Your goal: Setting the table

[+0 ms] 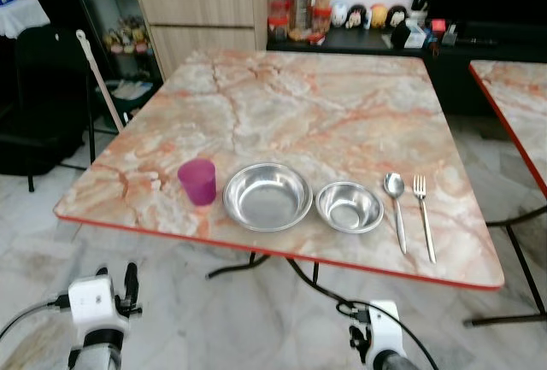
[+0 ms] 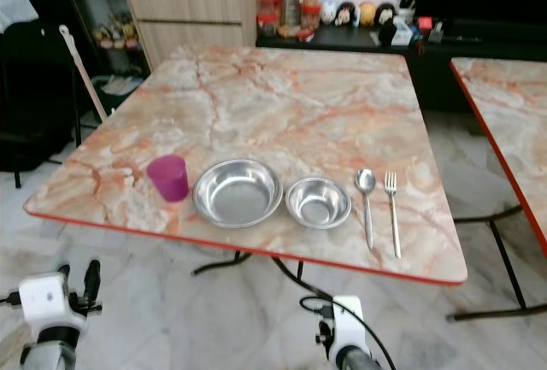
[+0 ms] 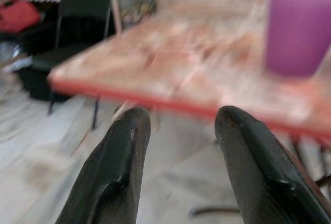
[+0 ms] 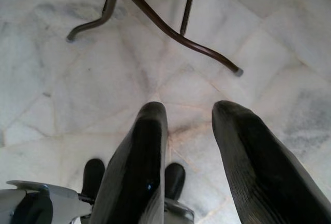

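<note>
Along the near edge of the marble table a place is laid in a row. From left to right stand a purple cup, a large steel bowl, a small steel bowl, a spoon and a fork. My left gripper is open and empty, held below and in front of the table's red edge, with the blurred purple cup ahead of it. My right gripper is open and empty, pointing down at the floor near the table's legs. Both arms are low, left arm and right arm.
A second marble table stands to the right with a gap between. A black chair and a leaning white pole are at the left. Behind are a wooden cabinet, jars and a low dark shelf with figurines.
</note>
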You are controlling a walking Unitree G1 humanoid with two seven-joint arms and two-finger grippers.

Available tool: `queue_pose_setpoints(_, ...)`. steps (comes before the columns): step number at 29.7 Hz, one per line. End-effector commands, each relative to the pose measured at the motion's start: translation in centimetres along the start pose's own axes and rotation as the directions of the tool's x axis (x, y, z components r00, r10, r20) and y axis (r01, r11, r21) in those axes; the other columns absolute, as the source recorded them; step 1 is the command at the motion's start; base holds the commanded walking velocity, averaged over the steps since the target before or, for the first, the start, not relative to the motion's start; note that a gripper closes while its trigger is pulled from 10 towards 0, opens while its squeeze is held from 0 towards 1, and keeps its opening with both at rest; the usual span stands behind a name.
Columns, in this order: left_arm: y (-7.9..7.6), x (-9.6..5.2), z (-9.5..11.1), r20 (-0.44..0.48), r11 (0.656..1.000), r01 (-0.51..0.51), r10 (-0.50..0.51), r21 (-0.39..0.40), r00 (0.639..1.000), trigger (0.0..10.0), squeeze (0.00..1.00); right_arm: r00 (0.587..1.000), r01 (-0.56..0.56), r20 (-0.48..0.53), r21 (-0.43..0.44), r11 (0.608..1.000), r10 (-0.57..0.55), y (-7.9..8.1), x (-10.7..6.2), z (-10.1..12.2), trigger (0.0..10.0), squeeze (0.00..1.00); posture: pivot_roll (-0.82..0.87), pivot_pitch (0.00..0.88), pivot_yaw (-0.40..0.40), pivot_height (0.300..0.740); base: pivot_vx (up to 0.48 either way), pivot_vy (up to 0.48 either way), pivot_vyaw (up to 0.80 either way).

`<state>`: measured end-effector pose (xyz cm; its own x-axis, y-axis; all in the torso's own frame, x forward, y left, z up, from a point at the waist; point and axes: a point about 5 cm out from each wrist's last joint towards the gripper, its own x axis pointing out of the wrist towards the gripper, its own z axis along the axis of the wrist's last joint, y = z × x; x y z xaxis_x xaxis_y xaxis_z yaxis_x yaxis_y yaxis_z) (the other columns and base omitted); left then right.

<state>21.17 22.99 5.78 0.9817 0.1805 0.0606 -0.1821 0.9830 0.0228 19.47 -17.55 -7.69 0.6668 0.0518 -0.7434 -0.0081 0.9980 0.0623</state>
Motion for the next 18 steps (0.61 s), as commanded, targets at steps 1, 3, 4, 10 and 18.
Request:
queue_pose_setpoints(1,-2.2,0.8,1.6,0.035,0.993,0.107,-0.106,-0.054,0.994,10.0,1.0,1.0,0.013,-0.001,0.019,1.0,-0.013,-0.2,0.0,0.0,10.0,0.0,0.15,0.004,0.0,0.74,0.0,0.0,0.0)
queue_pose_setpoints(3,-3.3,1.4,2.4,0.055,0.987,0.14,-0.136,-0.076,0.989,10.0,1.0,1.0,0.016,0.001,0.021,1.0,-0.016,-0.3,0.0,0.1,10.0,0.0,0.14,0.0,0.003,0.74,0.0,0.0,0.0)
queue_pose_setpoints(4,-4.1,1.9,3.0,0.07,0.982,0.163,-0.156,-0.101,0.985,10.0,1.0,1.0,0.016,0.003,0.02,1.0,-0.016,-0.3,0.0,0.2,10.0,0.0,0.14,0.0,0.005,0.74,0.0,0.0,0.0)
queue_pose_setpoints(10,-6.3,3.4,4.5,0.073,0.957,0.239,-0.23,-0.164,0.97,10.0,0.0,1.0,0.021,0.008,0.03,0.999,-0.021,-0.3,0.0,0.2,10.0,0.0,0.12,0.0,0.015,0.74,0.0,0.0,0.0)
queue_pose_setpoints(18,-7.7,3.6,5.0,-0.016,0.923,0.309,-0.321,-0.229,0.947,10.0,0.0,1.0,0.026,0.006,0.032,0.999,-0.026,-0.3,0.0,0.1,10.0,0.0,0.11,0.0,0.022,0.74,0.0,0.0,0.0)
